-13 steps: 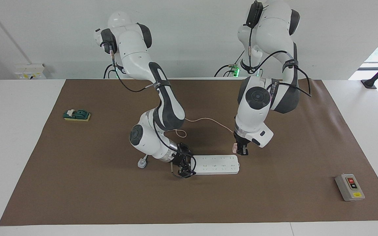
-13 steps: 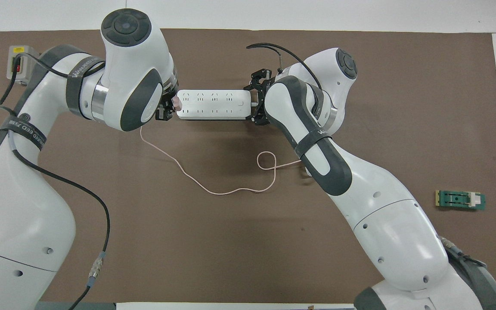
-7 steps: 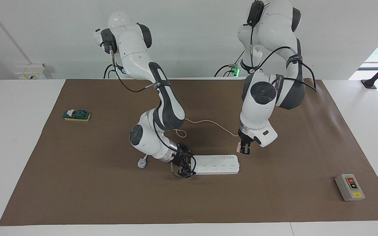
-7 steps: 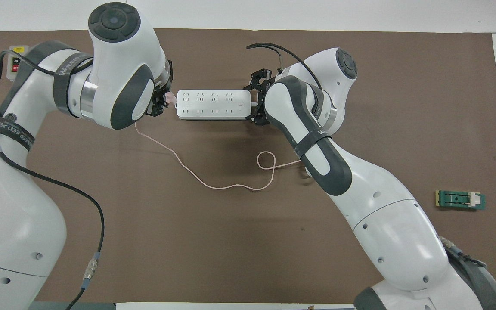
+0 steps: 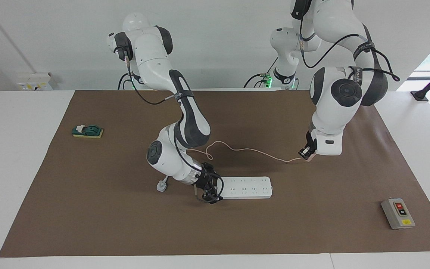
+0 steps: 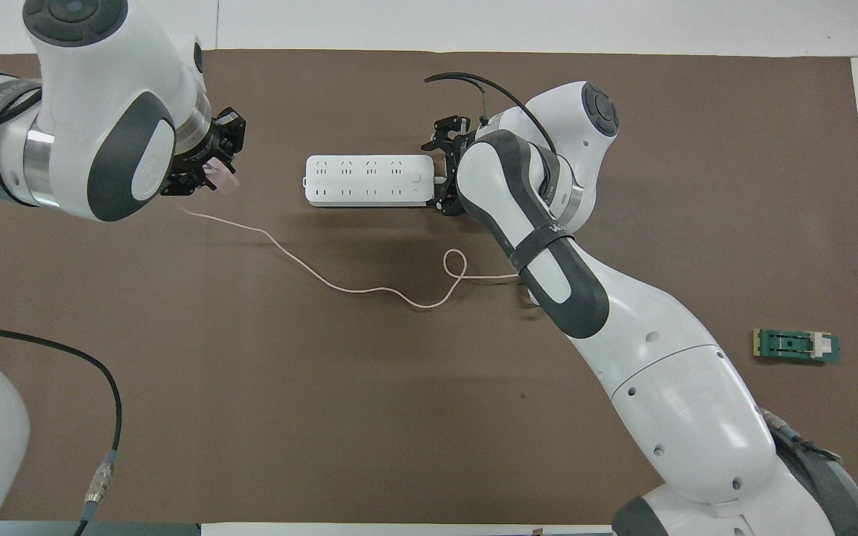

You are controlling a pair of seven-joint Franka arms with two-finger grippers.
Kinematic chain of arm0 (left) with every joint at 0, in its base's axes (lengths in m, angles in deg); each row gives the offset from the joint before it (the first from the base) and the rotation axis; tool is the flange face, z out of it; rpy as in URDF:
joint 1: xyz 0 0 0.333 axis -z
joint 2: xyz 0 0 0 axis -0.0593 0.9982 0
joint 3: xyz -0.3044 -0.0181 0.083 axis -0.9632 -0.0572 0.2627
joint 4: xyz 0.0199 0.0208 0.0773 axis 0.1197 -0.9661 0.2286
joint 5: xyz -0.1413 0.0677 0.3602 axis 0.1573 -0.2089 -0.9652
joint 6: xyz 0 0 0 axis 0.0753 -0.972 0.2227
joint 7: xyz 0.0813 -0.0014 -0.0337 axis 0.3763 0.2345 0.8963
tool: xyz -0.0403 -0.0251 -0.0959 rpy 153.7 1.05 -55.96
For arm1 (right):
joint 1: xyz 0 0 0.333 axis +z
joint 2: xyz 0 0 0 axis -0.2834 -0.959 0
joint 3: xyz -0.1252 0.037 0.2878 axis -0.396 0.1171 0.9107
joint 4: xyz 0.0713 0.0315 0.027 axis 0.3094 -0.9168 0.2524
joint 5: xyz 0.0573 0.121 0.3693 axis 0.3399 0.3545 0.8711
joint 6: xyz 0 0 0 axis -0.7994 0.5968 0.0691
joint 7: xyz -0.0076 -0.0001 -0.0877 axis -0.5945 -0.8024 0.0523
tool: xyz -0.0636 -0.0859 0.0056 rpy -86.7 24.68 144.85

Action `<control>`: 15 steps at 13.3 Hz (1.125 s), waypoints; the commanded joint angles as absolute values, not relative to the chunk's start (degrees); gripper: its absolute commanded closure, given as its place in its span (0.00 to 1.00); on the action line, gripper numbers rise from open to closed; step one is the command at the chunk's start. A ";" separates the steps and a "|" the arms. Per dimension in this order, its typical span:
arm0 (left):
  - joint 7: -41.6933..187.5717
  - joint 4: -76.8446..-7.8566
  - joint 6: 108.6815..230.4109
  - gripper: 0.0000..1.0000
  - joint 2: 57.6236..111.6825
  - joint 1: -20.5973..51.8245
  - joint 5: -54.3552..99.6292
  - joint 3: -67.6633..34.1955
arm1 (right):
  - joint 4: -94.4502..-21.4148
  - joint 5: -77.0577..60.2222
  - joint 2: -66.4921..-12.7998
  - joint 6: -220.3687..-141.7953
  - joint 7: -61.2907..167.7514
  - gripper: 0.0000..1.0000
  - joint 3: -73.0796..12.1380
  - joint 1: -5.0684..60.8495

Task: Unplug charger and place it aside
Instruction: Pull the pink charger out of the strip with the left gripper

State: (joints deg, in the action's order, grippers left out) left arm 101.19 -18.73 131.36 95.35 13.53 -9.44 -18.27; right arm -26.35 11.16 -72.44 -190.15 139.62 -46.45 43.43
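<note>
Facing view: in mid-frame toward the left arm's end, left gripper (image 5: pixel 306 154) over the counter (image 5: pixel 88 209), pinching the charger (image 5: pixel 311 157), unplugged. Pink cable (image 5: pixel 252 153) trailing to frame centre. At lower centre, right gripper (image 5: pixel 209 190) at the end of the power strip (image 5: pixel 246 186); spread or pressed together: cannot tell.

Overhead view: in the upper frame, left gripper (image 6: pixel 213 160) clamped on the charger (image 6: pixel 220 177), apart from the power strip (image 6: pixel 366 180). Right gripper (image 6: pixel 440 171) at the strip's other end.

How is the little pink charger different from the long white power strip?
The charger is a small pink cube; the power strip is a long white bar with many sockets. The charger is held up by the left end effector; the strip lies flat on the mat, with the right end effector at its end. The charger trails a thin pink cable. Both are unplugged from each other.
</note>
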 commanded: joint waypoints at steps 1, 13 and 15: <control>91.98 -25.51 132.59 0.88 90.77 12.01 -9.71 -18.54 | -35.09 12.06 -64.76 -192.15 138.13 0.00 -46.37 42.83; 67.25 -50.46 158.05 0.88 83.74 6.92 -9.01 -18.89 | -39.61 -13.49 -50.24 -167.48 114.09 0.00 -47.78 36.15; 67.08 -53.03 158.87 0.88 82.33 7.00 -8.57 -18.89 | -39.78 -21.39 -48.39 -162.21 107.84 0.00 -48.65 36.15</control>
